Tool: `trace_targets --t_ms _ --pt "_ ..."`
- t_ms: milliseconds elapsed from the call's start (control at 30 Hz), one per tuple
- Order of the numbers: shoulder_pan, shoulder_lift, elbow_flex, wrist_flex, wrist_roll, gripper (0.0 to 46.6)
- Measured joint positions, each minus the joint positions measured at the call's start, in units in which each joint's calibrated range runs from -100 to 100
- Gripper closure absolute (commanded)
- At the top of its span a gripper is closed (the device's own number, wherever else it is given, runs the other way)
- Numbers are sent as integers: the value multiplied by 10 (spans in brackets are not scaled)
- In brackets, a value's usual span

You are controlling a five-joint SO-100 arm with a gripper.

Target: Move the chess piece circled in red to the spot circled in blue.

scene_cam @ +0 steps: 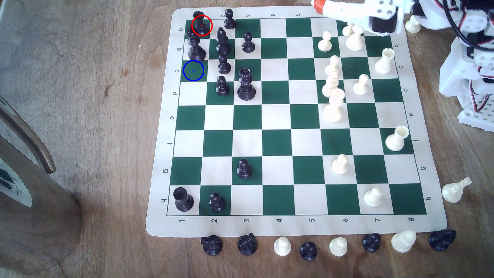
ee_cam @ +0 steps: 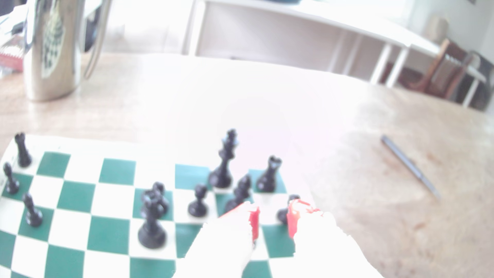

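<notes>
Rook in black [scene_cam: 199, 22], ringed in red, stands upright on the corner square at the exterior view's upper left, in row a beside the 1 column. Two squares down that same column lies the spot [scene_cam: 193, 70], a bare dark green square marked with a blue ring. Between them, on the square in row b, stands a taller black piece with a crowned top [scene_cam: 196, 46], its head close beside the rook.

Hand [scene_cam: 319, 6] sits at the far top edge of the board [scene_cam: 275, 117], near column 5 or 6, so the rook lies well apart from it toward the exterior view's left, along row a. In the wrist view the red-tipped fingers [ee_cam: 254, 221] stand parted with nothing between them, and the rook [ee_cam: 270, 175] shows ahead, beyond the tips.

My judgement: the reach must run along that top row, past a black pawn [scene_cam: 229, 19] at column 2, and come down from above. The crowded neighbour is the risk, both at the grasp and when carrying the rook over it to the blue ring.
</notes>
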Motion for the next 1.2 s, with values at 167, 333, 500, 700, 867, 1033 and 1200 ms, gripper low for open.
trace_targets --t_ms 167,333,500,700,867,1033,1200 --pt "41 121 -112 -10 -1 445" --pt "55 259 -270 57 -22 445" --pt "54 395 -455 140 -82 446" --pt "54 551 -632 208 -133 444" --pt "39 659 -762 248 -156 439" --pt "13 716 -827 261 -158 402" --pt "12 798 -900 261 -158 360"
